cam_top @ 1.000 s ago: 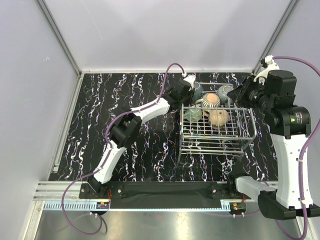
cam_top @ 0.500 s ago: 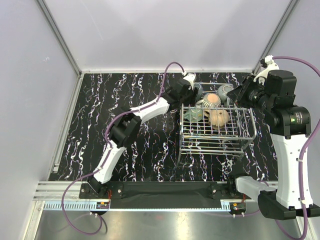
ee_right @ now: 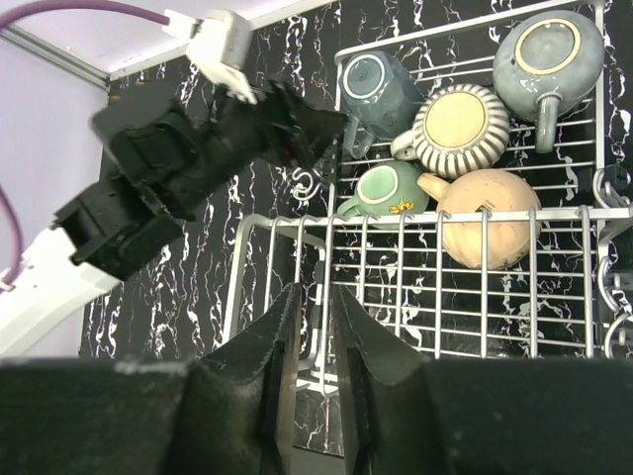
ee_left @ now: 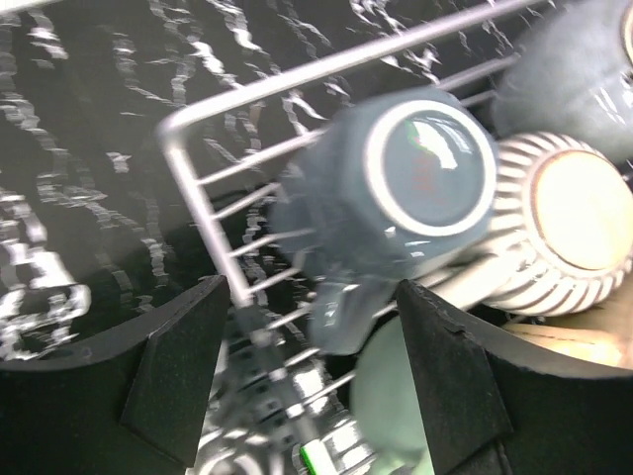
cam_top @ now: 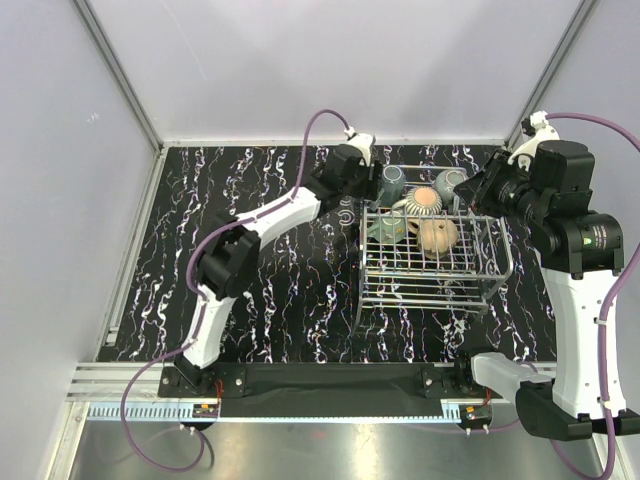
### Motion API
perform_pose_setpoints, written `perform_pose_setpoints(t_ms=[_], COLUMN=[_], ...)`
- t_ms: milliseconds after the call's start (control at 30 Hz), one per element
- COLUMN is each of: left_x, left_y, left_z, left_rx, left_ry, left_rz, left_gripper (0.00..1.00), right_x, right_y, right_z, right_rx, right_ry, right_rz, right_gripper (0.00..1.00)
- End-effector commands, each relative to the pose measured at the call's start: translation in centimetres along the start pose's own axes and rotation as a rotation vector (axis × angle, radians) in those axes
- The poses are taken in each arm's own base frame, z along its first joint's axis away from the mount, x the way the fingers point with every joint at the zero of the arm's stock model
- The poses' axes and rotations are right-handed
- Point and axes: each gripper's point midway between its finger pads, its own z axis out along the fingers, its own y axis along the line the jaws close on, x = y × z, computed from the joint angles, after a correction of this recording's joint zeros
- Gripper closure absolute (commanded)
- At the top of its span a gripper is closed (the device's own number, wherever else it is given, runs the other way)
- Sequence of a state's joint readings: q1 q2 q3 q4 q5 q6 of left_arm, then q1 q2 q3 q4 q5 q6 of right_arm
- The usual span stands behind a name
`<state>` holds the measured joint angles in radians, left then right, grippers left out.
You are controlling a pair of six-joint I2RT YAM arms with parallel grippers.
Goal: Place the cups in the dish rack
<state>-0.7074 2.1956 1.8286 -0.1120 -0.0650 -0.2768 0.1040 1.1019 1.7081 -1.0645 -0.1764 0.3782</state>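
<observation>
All five cups in view lay in the rack (cam_top: 440,285), bunched at its far end. The dark teal cup (ee_right: 379,87) sat in the far left corner with the striped cup (ee_right: 455,129) touching it. The grey cup (ee_right: 547,51) was in the far right corner, and the green cup (ee_right: 389,191) and tan cup (ee_right: 485,233) were just nearer. They looked tipped or upturned; whether any sat on a prong I could not tell. The rack's nearer half held nothing, and no cup showed on the table (cam_top: 290,290). The left jaws hung wide open and empty just outside the far left corner, with the dark teal cup beyond them and clear of both pads (ee_left: 183,366). The right jaws hovered by the rack's far right side, all but closed on nothing. I judged the loading done or nearly so, with only drawing the arms clear left, unless a cup lay out of view
</observation>
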Motion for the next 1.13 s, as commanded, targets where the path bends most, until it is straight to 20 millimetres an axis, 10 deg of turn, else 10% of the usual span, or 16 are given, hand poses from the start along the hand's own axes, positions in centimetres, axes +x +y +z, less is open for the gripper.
perform_pose_setpoints(t_ms=[0,367,467,633,833,1100], left_x=[-5.5,-9.4,-8.9,-4.8,-0.2,-0.4], left_y=[1.8,8.8,8.2,5.3,2.5,-0.4], left_z=[-3.2,-16.7,-22.0,-29.3,-34.0,-41.4], left_rx=[-0.04,-0.196,-0.16,0.022,0.221,0.462], left_ry=[-0.132,-0.24,-0.281,-0.306,-0.305,-0.45], left_rz=[-0.004,-0.204,-0.27,-0.412,-0.572,-0.586], left_gripper=[0.26,0.23,0.23,0.17,0.1,0.04], right_x=[-0.7,1.7,3.2,5.1,8.2,10.6], right_y=[0.5,0.3,0.0,-1.5,-2.9,-3.2], right_z=[-0.7,-0.5,-0.7,-0.7,-0.5,-1.3], right_rx=[-0.012,-0.051,-0.063,-0.018,0.003,-0.054], right_ry=[-0.029,0.01,0.027,0.038,0.077,0.043], right_rz=[-0.011,-0.007,0.001,0.03,0.064,0.06], right_gripper=[0.74,0.63,0.52,0.0,0.0,0.0])
